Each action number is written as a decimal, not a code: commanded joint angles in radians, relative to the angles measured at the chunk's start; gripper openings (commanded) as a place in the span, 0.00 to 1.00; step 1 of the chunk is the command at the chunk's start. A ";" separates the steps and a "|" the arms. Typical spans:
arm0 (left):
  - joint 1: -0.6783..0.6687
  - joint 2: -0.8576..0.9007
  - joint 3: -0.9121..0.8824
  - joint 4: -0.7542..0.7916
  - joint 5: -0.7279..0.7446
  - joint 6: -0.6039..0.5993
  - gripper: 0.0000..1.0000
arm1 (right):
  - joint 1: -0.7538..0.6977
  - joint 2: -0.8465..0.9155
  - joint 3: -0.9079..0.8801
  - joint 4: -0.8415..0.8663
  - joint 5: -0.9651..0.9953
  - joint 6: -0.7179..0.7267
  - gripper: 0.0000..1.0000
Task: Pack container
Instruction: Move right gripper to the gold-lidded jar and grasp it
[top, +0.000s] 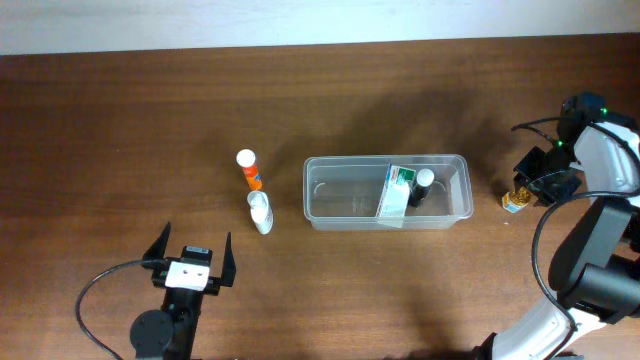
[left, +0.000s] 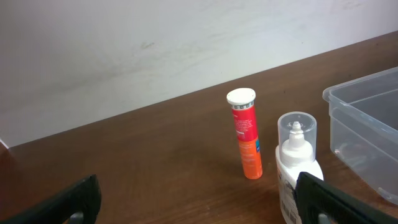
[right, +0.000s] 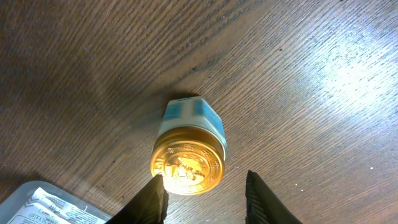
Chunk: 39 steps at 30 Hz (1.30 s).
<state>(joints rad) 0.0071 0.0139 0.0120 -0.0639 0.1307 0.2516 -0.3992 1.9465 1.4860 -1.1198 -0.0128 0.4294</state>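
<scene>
The clear container (top: 386, 160) stands right of the table's centre. A white-and-green box (top: 397, 190) and a small dark bottle with a white cap (top: 424, 182) are inside it. Just right of it stands a small gold-lidded jar (top: 514, 201). My right gripper (top: 532, 183) hovers over that jar. In the right wrist view the jar (right: 186, 158) sits just beyond the gripper (right: 205, 199), whose jaws stand a little apart with nothing between them. My left gripper (top: 190, 250) is wide open near the front edge. An orange tube (left: 245, 137) and a white bottle (left: 297, 149) stand ahead of it.
The orange tube (top: 250, 172) and white bottle (top: 261, 212) stand close together, left of the container. The container's near corner (left: 364, 93) shows at the right of the left wrist view. Its corner (right: 25, 190) also shows at the lower left of the right wrist view.
</scene>
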 joint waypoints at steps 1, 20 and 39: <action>0.002 -0.007 -0.003 -0.004 0.010 0.011 0.99 | 0.005 -0.027 0.009 0.002 0.006 -0.007 0.36; 0.002 -0.007 -0.003 -0.004 0.010 0.011 0.99 | 0.006 -0.025 -0.114 0.135 -0.059 -0.054 0.49; 0.002 -0.007 -0.003 -0.004 0.010 0.011 0.99 | 0.006 -0.025 -0.125 0.174 -0.059 -0.055 0.31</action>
<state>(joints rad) 0.0071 0.0139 0.0120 -0.0639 0.1307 0.2516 -0.3992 1.9438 1.3712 -0.9546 -0.0700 0.3805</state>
